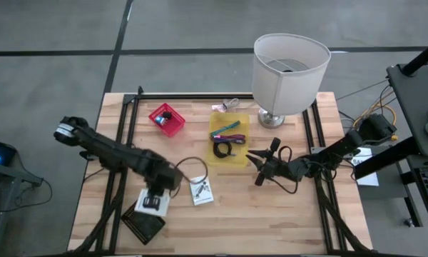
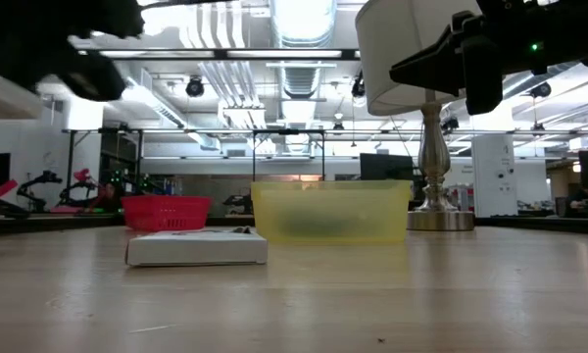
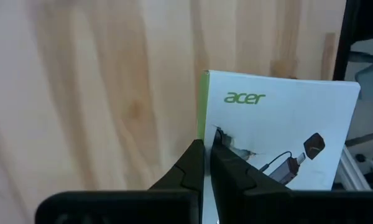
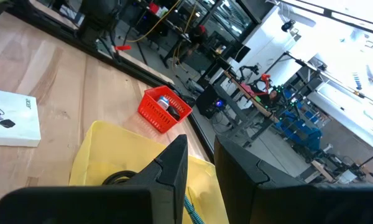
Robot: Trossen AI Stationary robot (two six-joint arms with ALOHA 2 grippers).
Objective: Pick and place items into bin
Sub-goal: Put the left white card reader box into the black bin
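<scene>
A white Acer box (image 1: 154, 205) (image 3: 280, 130) is held up in my left gripper, above the table's near left. My left gripper (image 1: 157, 194) (image 3: 208, 146) is shut, with its tips at the box's green-edged side. A second white box (image 1: 201, 191) (image 2: 196, 247) (image 4: 9, 121) lies flat near the middle. The yellow bin (image 1: 239, 153) (image 2: 330, 211) (image 4: 99, 149) holds a teal tool (image 1: 227, 128), a purple tool (image 1: 229, 138) and a coiled black cable (image 1: 223, 148). My right gripper (image 1: 257, 167) (image 4: 201, 155) is open and empty, raised just right of the bin. My left gripper's shut fingertips (image 3: 227, 155) come from above at the white box's top face, beside its green edge (image 3: 202, 106). The box is held above the table. The tips grip it.
A red basket (image 1: 167, 120) (image 2: 167, 211) stands left of the bin. The white-shaded lamp (image 1: 289, 68) (image 2: 429, 157) stands at the far right. Small items (image 1: 228, 106) lie beyond the bin, and a dark flat object (image 1: 144, 225) lies near the left box. Black rails (image 1: 128, 128) cross the table.
</scene>
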